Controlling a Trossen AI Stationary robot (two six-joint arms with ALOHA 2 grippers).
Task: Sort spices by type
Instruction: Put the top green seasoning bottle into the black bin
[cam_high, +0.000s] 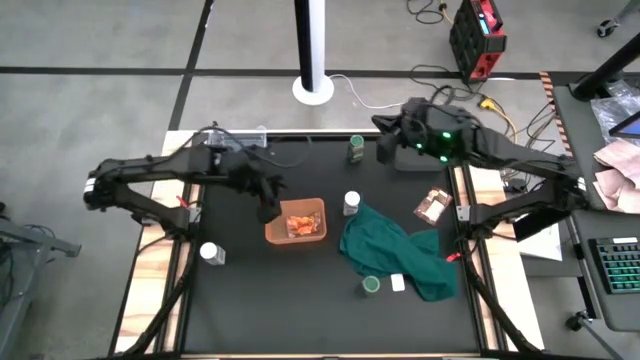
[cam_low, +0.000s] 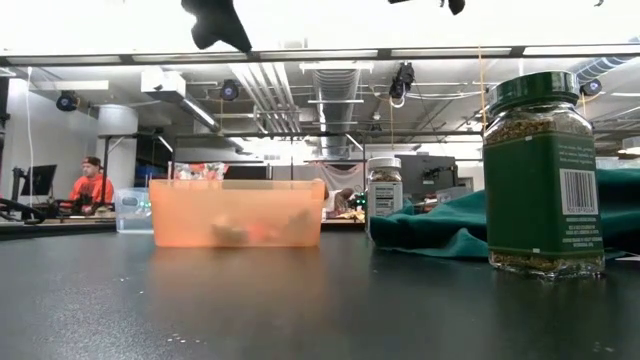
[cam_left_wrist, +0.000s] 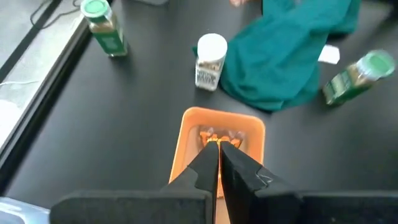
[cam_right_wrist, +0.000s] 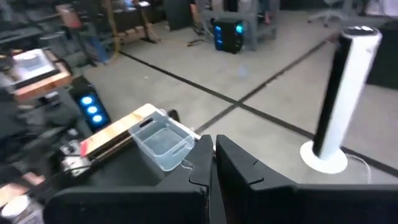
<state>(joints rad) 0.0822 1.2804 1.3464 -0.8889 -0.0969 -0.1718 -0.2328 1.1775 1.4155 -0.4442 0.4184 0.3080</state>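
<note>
An orange bin (cam_high: 297, 222) (cam_low: 237, 212) holds orange-red foil packets (cam_left_wrist: 214, 135). My left gripper (cam_high: 268, 207) (cam_left_wrist: 219, 144) hovers shut above the bin's left side, holding nothing. White-capped jars stand upright on their bases at the cloth's far edge (cam_high: 351, 203) (cam_left_wrist: 209, 61) and near the table's left side (cam_high: 211, 253). Green-capped jars stand at the far edge (cam_high: 356, 149) (cam_left_wrist: 106, 28) and on the near side (cam_high: 371, 285) (cam_low: 545, 180). A brown packet (cam_high: 432, 206) lies flat toward the right. My right gripper (cam_high: 385, 150) (cam_right_wrist: 211, 146) is shut and raised beside the far green-capped jar.
A dark green cloth (cam_high: 400, 250) (cam_left_wrist: 289, 53) lies crumpled right of the bin, with a small white block (cam_high: 398, 283) by its near edge. A clear empty bin (cam_high: 250, 135) (cam_right_wrist: 163, 143) sits at the far edge. A person (cam_low: 92, 185) sits in the room beyond.
</note>
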